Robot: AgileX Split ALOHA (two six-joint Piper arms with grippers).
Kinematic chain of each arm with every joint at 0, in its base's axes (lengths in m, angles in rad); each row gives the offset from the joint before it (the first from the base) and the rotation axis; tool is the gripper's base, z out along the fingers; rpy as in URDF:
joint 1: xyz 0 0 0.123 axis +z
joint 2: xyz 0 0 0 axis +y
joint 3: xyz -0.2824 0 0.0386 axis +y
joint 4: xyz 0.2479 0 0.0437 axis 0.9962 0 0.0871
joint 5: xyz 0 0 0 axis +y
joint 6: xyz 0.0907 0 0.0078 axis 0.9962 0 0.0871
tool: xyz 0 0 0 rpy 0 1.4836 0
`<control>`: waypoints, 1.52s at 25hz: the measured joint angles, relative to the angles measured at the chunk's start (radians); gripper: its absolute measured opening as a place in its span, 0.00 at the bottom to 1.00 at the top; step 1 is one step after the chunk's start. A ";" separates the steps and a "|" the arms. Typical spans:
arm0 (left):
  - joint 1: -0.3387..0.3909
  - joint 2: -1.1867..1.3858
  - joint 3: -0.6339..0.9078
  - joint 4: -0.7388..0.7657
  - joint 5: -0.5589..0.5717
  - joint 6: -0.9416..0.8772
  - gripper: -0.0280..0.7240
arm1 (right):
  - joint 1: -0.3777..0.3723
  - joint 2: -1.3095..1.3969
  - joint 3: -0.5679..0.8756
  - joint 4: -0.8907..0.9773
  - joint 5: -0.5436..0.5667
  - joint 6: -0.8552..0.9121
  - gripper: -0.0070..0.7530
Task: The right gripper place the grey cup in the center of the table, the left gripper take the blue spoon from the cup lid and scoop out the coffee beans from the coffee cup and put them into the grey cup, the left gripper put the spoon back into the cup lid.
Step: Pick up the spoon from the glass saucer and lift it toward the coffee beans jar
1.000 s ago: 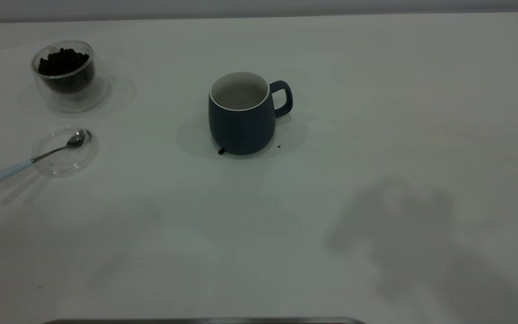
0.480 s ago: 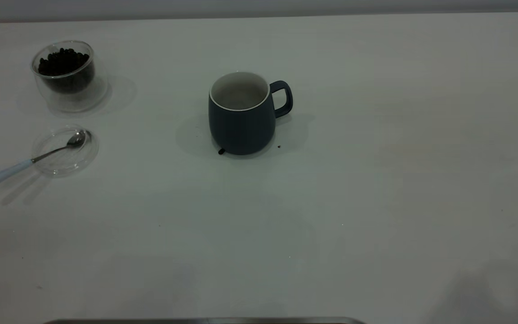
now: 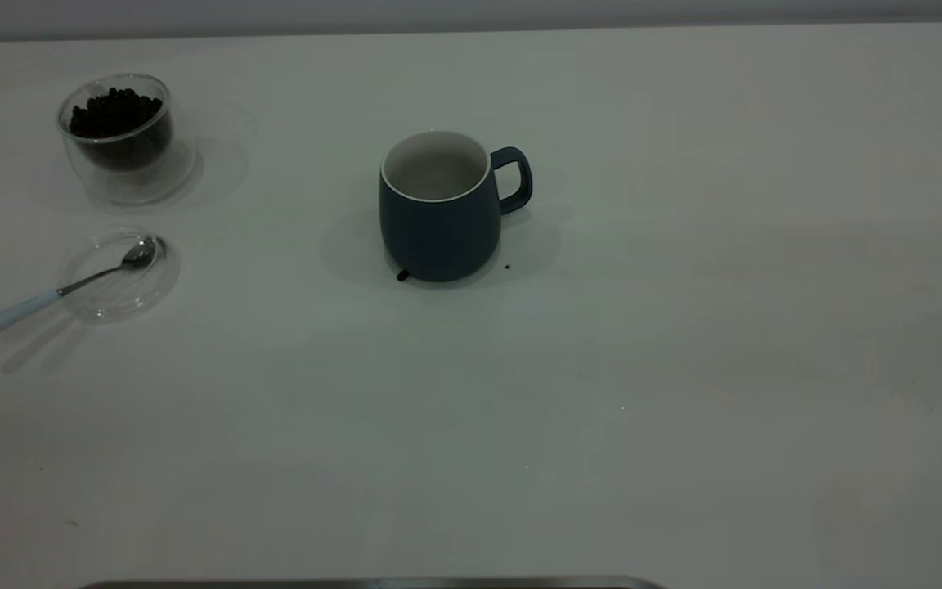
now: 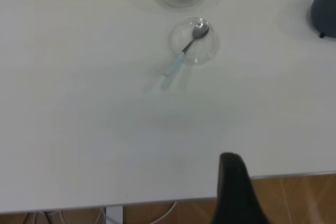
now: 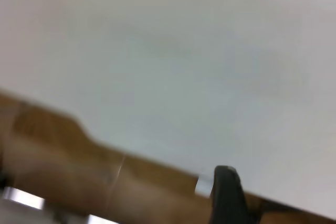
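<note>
A grey cup [image 3: 438,209] is standing mid-table [image 3: 684,327]. The spoon [image 3: 62,288] is resting in the lid [image 3: 118,274], beside the glass cup [image 3: 123,135] of beans [image 3: 115,110]. Neither gripper is grasping anything.

From the exterior view I see neither arm over the counter; both are out of that frame. My left end effector [image 4: 236,190] shows only in its own wrist view, as one black tapered finger held high near the counter's edge, holding nothing, and I cannot tell how its jaws stand. My right end effector [image 5: 227,195] is the same: one dark finger at the counter's edge, raised, nothing on it.
</note>
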 joint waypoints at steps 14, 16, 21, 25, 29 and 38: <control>0.000 0.000 0.000 0.000 0.000 0.000 0.75 | -0.193 -0.286 0.097 -0.010 -0.062 0.000 0.62; 0.000 0.000 0.000 0.000 0.000 0.000 0.75 | -0.194 -0.295 0.097 -0.011 -0.062 0.000 0.62; 0.000 0.000 0.000 0.000 0.000 0.000 0.75 | -0.194 -0.295 0.097 -0.014 -0.062 -0.007 0.62; 0.000 0.000 0.000 0.000 0.000 0.000 0.75 | -0.194 -0.295 0.097 -0.014 -0.062 -0.008 0.62; 0.000 0.000 0.000 0.000 0.000 0.000 0.75 | -0.194 -0.295 0.097 -0.014 -0.062 -0.008 0.62; 0.000 0.000 0.000 0.000 0.000 0.000 0.75 | -0.194 -0.295 0.097 -0.014 -0.062 -0.009 0.62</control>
